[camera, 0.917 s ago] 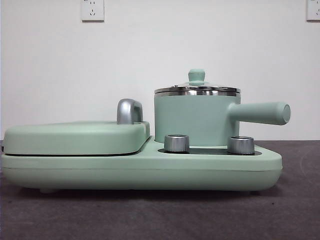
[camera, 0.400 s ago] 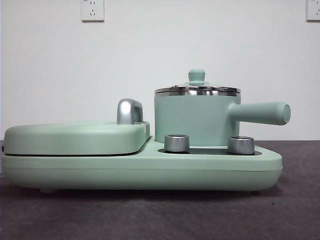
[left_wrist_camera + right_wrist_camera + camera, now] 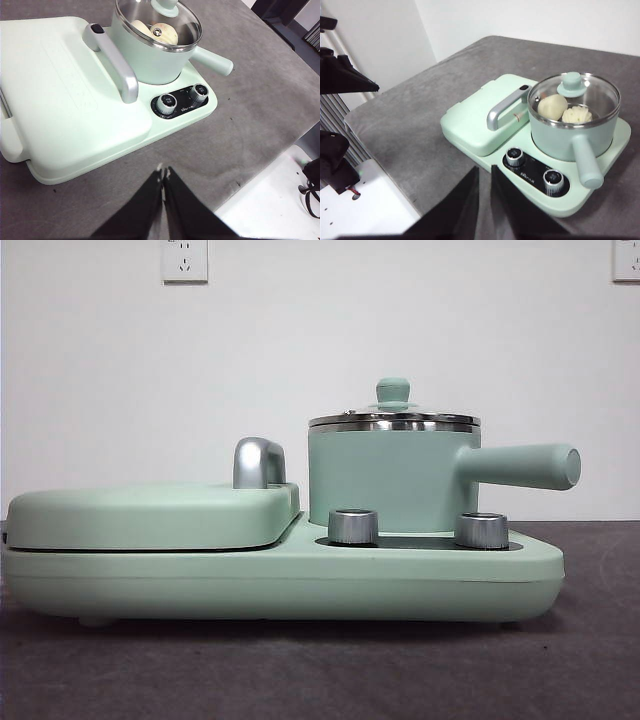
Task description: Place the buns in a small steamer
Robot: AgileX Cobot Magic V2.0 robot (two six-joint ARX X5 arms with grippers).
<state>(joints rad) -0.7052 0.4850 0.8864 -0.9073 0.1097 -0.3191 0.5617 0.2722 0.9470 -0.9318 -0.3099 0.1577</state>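
The small steamer point(image 3: 395, 475) is a mint-green pot with a side handle, and it sits on the right of the cooker base with its glass lid point(image 3: 574, 97) on. Through the lid the right wrist view shows both buns inside: the smooth bun point(image 3: 552, 106) and the pleated bun point(image 3: 576, 115). They also show in the left wrist view point(image 3: 167, 33). My left gripper point(image 3: 163, 175) is shut and empty, held back above the table in front of the cooker. My right gripper point(image 3: 485, 176) is empty with its jaws nearly together, also well back from the cooker. Neither gripper shows in the front view.
The flat lidded grill plate point(image 3: 150, 515) with a steel handle point(image 3: 258, 462) fills the cooker's left half. Two steel dials point(image 3: 353, 526) sit in front of the pot. The pot's handle point(image 3: 525, 466) sticks out to the right. The grey table's edge point(image 3: 260, 170) is near my left gripper.
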